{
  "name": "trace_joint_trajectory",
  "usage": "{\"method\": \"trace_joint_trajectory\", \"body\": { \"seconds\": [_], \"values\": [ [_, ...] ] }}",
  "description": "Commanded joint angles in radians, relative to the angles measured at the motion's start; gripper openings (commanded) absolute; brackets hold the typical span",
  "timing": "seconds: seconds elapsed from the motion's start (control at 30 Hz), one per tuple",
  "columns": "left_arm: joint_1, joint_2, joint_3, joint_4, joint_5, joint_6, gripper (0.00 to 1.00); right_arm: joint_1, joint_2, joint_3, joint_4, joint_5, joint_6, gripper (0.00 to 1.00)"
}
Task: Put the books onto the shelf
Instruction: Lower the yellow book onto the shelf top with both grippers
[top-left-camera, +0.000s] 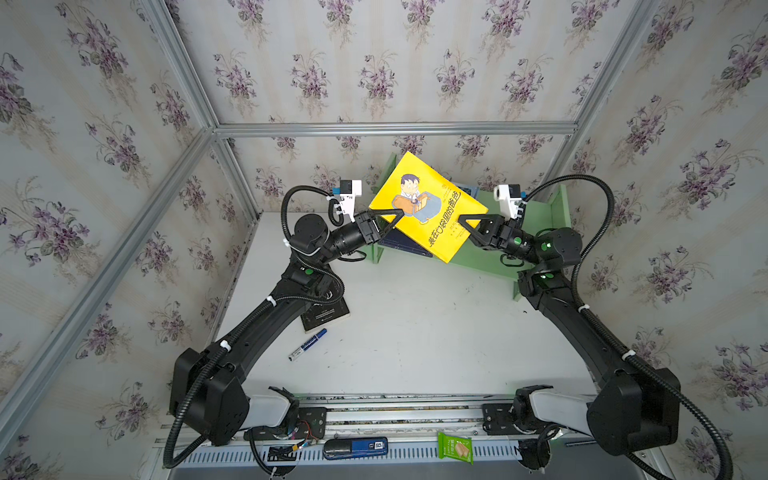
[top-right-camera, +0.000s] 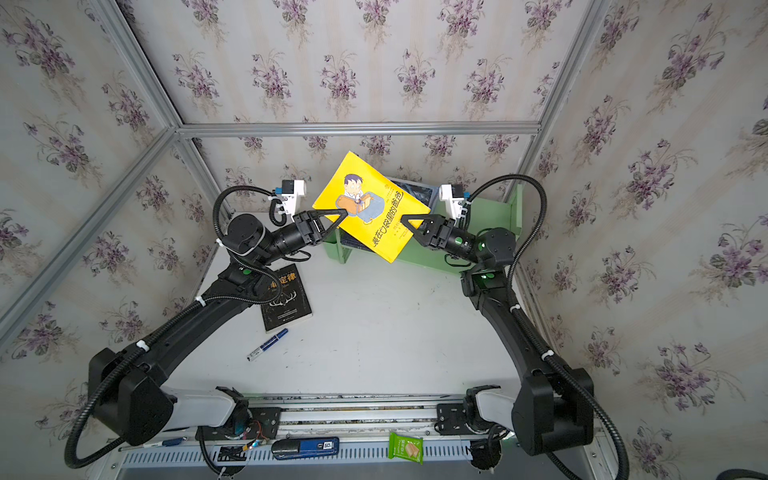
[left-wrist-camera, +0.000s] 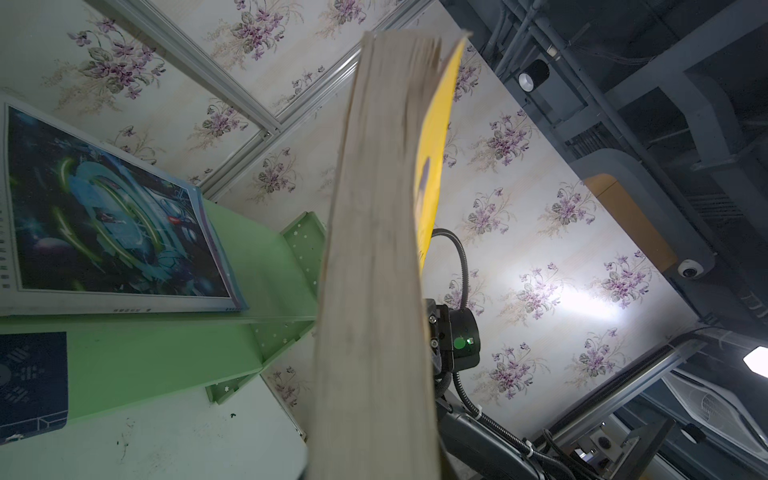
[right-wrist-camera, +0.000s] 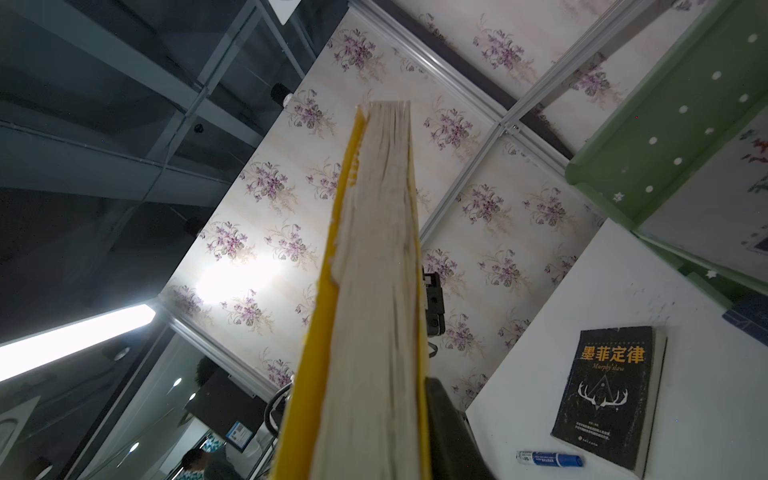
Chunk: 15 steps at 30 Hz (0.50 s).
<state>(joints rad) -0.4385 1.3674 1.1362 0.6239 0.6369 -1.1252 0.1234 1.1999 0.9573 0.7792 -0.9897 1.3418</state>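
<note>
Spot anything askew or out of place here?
The yellow book hangs tilted near the shelf between left gripper and right gripper, cover flaring off its pages. The black book lies on the table, partly under the left arm.

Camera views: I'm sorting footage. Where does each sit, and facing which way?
Top views: overhead, looking down on the table, the shelf, both arms, the left hand and right hand at the yellow book.
Left wrist: on the left arm, facing along the yellow book's page edge, shelf beside; right arm beyond.
Right wrist: on the right arm, facing the black book and marker.
Shared: both wrists see the yellow book, each a different page edge.
</note>
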Motion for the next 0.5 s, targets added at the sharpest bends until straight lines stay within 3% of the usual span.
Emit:
{"method": "trace_joint_trajectory", "body": {
  "seconds": [0.0, 0.13, 0.47],
  "values": [
    [0.001, 0.01, -0.018, 0.135, -0.128, -0.085, 0.15, 0.005, -0.076, -0.041, -0.24, 0.181, -0.202, 0.53],
    [-0.007, 0.029, -0.034, 0.189, -0.211, -0.122, 0.15, 0.045, -0.173, -0.109, -0.346, 0.292, -0.273, 0.68],
    [-0.052, 0.113, 0.02, 0.257, -0.257, -0.175, 0.14, 0.124, -0.156, -0.129, -0.371, 0.332, -0.285, 0.74]
  ]
}}
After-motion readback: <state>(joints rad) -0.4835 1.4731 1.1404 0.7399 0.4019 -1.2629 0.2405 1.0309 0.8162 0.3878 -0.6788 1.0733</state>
